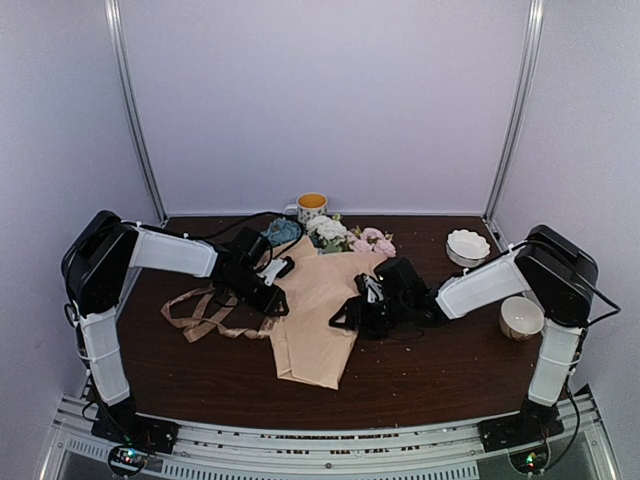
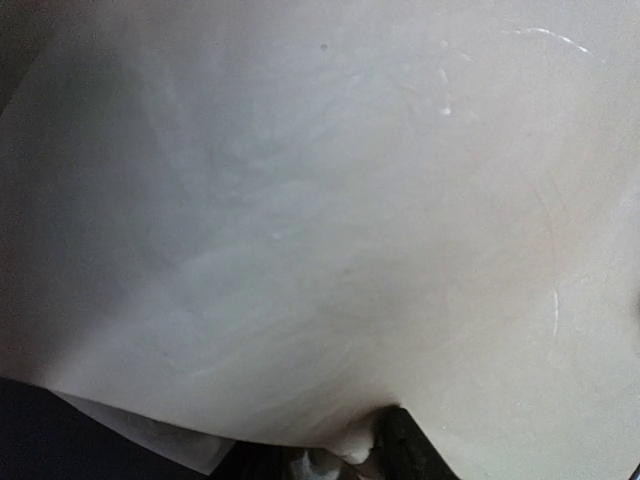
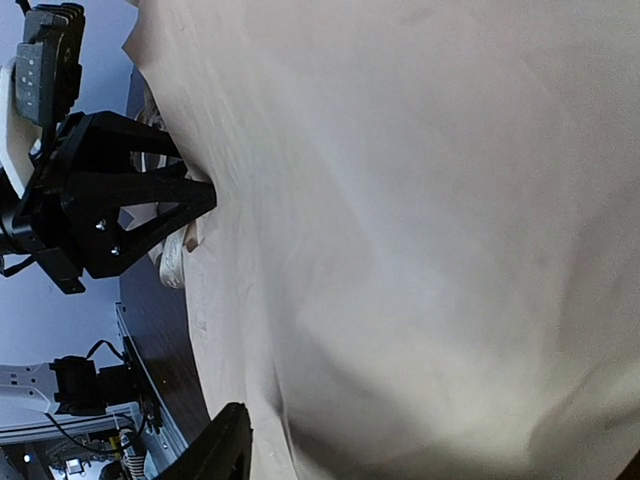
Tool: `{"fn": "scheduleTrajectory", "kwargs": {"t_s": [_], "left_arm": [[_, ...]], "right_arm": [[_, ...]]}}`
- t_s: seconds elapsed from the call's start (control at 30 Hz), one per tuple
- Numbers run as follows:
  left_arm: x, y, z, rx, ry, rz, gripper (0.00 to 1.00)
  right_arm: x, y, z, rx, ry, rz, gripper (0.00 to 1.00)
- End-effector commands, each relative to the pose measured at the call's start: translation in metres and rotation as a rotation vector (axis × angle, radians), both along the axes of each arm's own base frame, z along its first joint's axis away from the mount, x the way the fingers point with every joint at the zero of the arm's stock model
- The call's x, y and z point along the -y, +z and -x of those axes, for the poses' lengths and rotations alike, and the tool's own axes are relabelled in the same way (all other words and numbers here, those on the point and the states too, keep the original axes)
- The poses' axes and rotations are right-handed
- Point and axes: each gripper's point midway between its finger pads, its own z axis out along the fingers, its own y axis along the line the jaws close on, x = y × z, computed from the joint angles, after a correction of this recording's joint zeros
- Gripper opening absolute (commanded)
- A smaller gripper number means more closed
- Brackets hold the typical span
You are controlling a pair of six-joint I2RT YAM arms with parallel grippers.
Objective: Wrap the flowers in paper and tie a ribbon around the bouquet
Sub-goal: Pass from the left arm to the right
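Note:
The peach-tan paper (image 1: 315, 320) lies folded lengthwise over the flowers (image 1: 335, 235), whose blue, white and pink heads stick out at its far end. My left gripper (image 1: 279, 305) sits at the paper's left edge and looks shut on a fold of it; one dark finger (image 2: 408, 448) shows under the sheet. My right gripper (image 1: 347, 316) is at the right edge, open wide with the paper (image 3: 420, 220) filling the gap beside its finger (image 3: 215, 450). The tan ribbon (image 1: 203, 315) lies loose on the table left of the bundle. Stems are hidden.
A yellow-filled mug (image 1: 312, 206) stands behind the flowers. A white scalloped dish (image 1: 468, 245) and a pale cup (image 1: 521, 317) sit at the right by the right arm. The dark table (image 1: 420, 380) ends at a metal rail in front.

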Motion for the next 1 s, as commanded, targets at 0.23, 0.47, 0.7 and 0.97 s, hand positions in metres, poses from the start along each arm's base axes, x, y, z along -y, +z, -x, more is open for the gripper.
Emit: {"fn": "scheduleTrajectory", "kwargs": {"t_s": [0.23,0.47,0.7,0.97], "left_arm": [[-0.015,-0.046,0.024,-0.108,-0.009,-0.066,0.37],[-0.008,-0.026,0.018,-0.048,-0.031,0.004,0.39],[-0.01,0.054,0.005,0.146,-0.032,0.058,0.52],[-0.048,0.048,0.031,0.058,0.079,-0.029,0.62]], "right_arm": [[-0.016,0.023,-0.009,0.001,-0.02,-0.091,0.06],[-0.018,0.028,-0.009,-0.008,-0.025,-0.106,0.0],[-0.019,0.034,-0.01,-0.018,-0.044,-0.129,0.0],[-0.016,0.04,-0.011,0.0,-0.048,-0.117,0.0]]}}
